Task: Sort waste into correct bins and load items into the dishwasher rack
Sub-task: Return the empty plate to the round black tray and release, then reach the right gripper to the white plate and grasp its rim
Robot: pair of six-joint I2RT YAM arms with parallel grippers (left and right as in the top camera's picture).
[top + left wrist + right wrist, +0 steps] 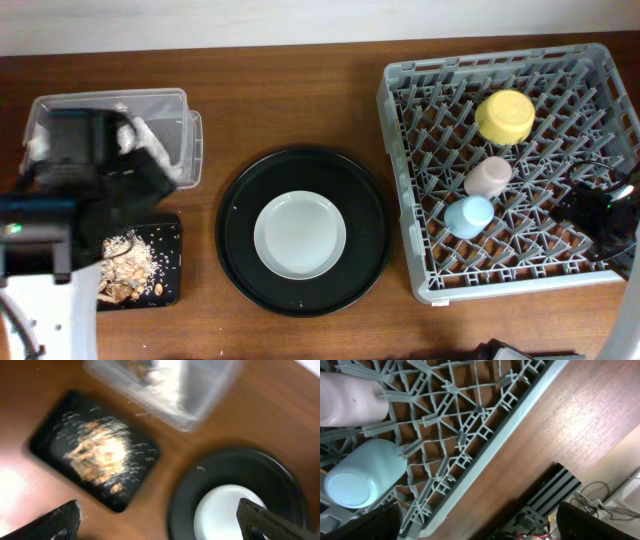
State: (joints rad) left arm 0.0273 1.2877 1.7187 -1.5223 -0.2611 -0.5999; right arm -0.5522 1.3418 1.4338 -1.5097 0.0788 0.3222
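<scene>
The grey dishwasher rack point(420, 255) at the right holds the yellow bowl point(505, 115), pink cup point(487, 176) and light-blue cup point(468, 215). The pale plate point(300, 235) lies on the round black tray. Food scraps point(128, 262) lie in the shallow black tray point(172, 228). A white napkin point(155, 150) lies in the clear tub point(170, 98). My left gripper point(160, 527) is open and empty, above the table between the black tray point(45, 435), the tub point(200, 405) and the plate point(225, 515). My right gripper point(480, 525) is open and empty over the rack's front right edge point(485, 455).
The large round black tray point(235, 225) sits at the table's middle. My left arm point(60, 200) covers part of the tub and black tray. My right arm point(600, 215) hangs over the rack's right side. The table edge and metal frame point(555, 490) lie beyond the rack.
</scene>
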